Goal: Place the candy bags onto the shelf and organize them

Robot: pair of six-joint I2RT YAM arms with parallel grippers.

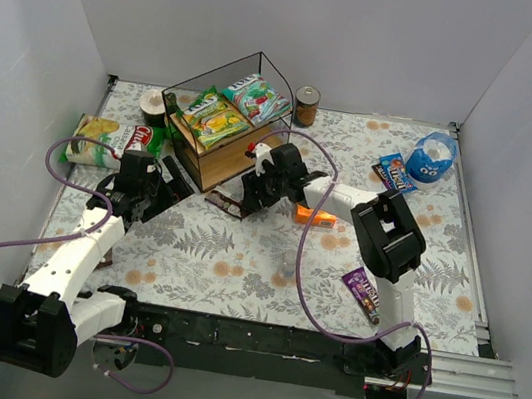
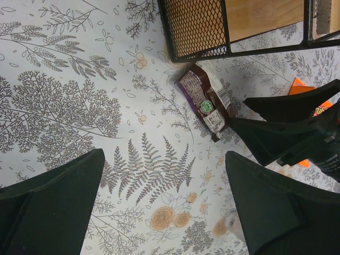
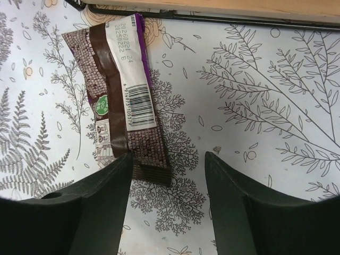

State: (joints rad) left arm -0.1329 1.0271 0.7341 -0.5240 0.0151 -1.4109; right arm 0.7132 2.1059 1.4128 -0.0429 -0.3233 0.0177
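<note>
Progress stands somewhere short of halfway, as we judge it. Two packets already lie on the upper board of the shelf (image 1: 221,164): the green-yellow bag (image 1: 214,120) and, beside it toward the back, the teal-white bag (image 1: 257,98). We cannot make out whether anything sits on the lower board. Several candy packets are on the table (image 1: 235,266): the dark brown wrapper (image 3: 119,101) lies flat just in front of the shelf's foot, the orange packet is beside the right gripper, the purple wrapper (image 1: 363,289) is near the right arm's base, and the small blue pack (image 1: 395,171) is at the far right, just beside the round blue pouch (image 1: 433,157). Our right gripper (image 3: 169,159) hovers low over the brown wrapper's near end, jaws apart, one finger overlapping its corner, nothing clamped. Our left gripper (image 2: 164,159) hangs spread wide and empty over bare table close by. We reckon the brown wrapper is the piece in hand; the orange, purple and blue ones come after it, plus any tidying on the board
</note>
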